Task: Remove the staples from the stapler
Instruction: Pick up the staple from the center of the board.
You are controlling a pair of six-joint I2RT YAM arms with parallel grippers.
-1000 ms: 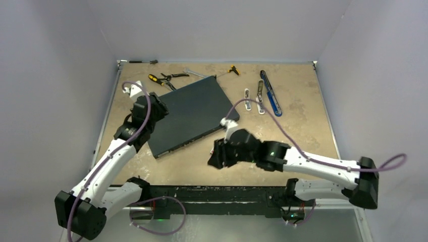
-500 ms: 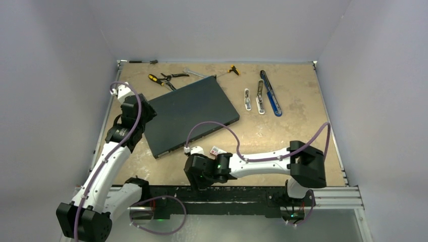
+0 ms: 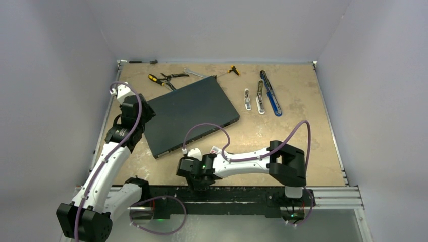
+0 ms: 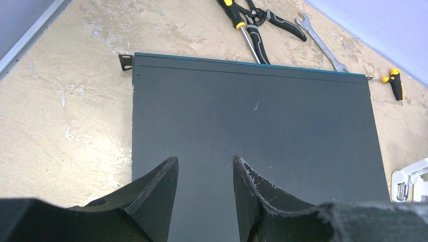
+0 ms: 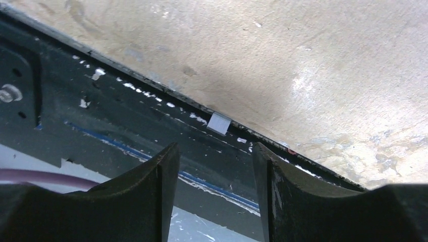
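Right claw (image 5: 214, 151) open, empty, at near edge of the counter (image 5: 303, 50). Staples (image 5: 219, 123) lie on that edge just ahead of its fingers, not touching. Left claw (image 4: 205, 166) open above dark panel (image 4: 252, 126).

Even soft light, sharp frames

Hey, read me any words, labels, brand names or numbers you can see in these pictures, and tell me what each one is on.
No text can be read in any view.
On the small red-and-white box: there is print, but it is too small and blurred to read.
On the black rack-mount panel: no label or marking shows on its top face.
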